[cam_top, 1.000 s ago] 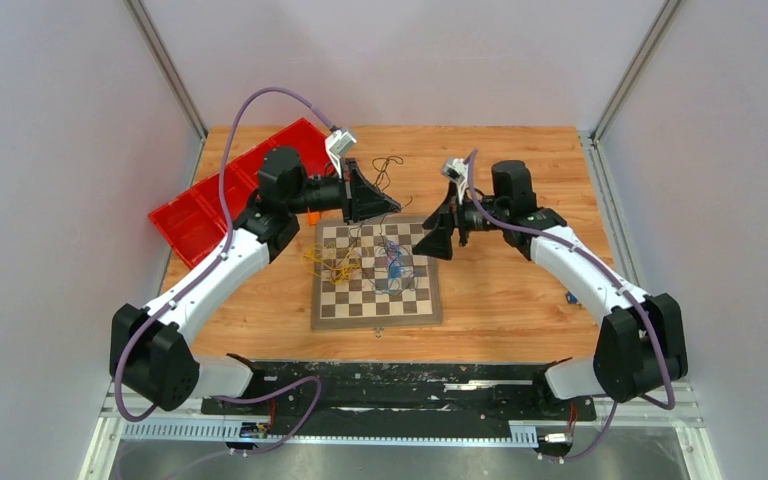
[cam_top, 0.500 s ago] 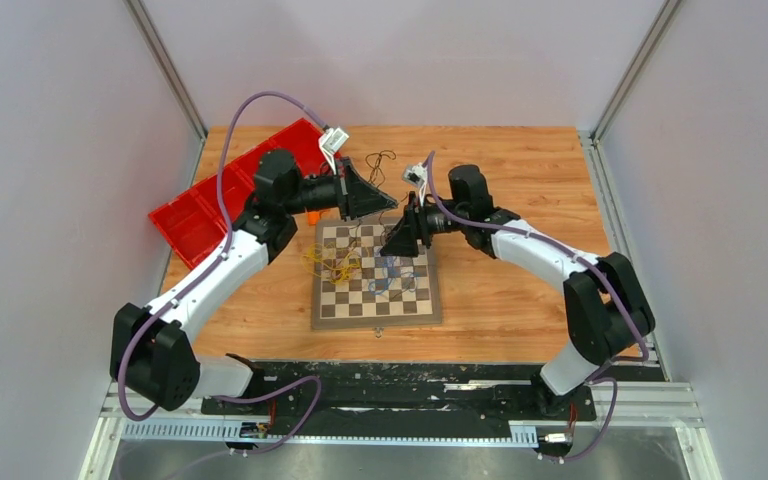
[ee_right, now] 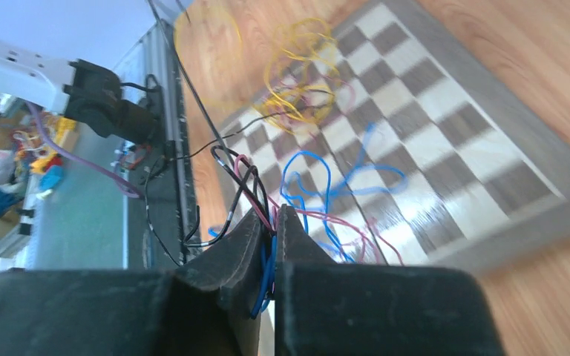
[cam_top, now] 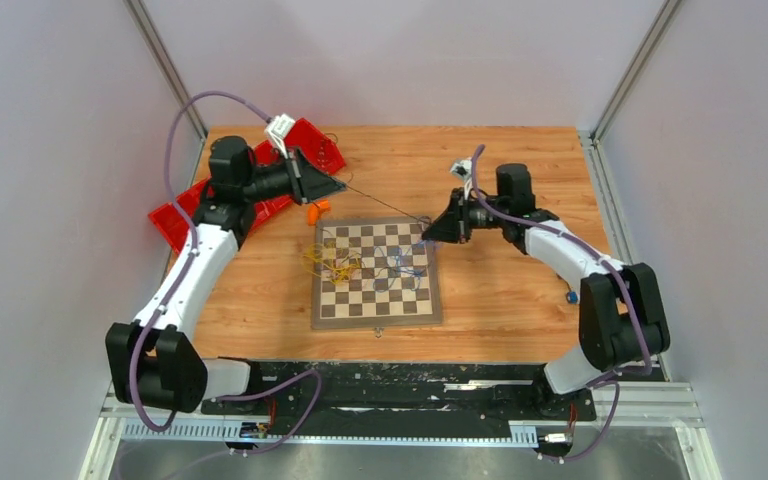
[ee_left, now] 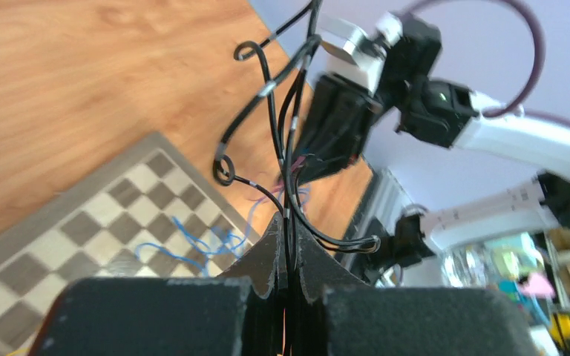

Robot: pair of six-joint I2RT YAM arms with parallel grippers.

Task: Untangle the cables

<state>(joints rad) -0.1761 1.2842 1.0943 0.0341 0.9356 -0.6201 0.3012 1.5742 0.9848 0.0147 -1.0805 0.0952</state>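
Note:
The cables lie tangled on the chessboard [cam_top: 332,312]: a yellow bunch [cam_top: 328,262] at its left, blue and pink strands [cam_top: 400,266] at its right. My left gripper [cam_top: 340,186] hangs over the wood beside the red bin, shut on a black cable [ee_left: 267,89]. That black cable [cam_top: 385,204] runs taut to my right gripper [cam_top: 427,236] at the board's far right corner. In the right wrist view the right gripper [ee_right: 271,216] is shut on blue, pink and black strands; the blue cable [ee_right: 341,178] and yellow bunch [ee_right: 297,67] lie beyond. The left gripper [ee_left: 288,219] pinches the black strands.
A red compartment bin [cam_top: 185,218] sits at the table's far left, partly under the left arm. A small orange object [cam_top: 315,211] lies between bin and board. A small blue item [cam_top: 570,296] rests near the right arm. Grey walls enclose the table.
The left gripper pulled back left toward the red bin, drawing the black cable taut. The right gripper came in over the board and shut on the blue, pink and black strands.

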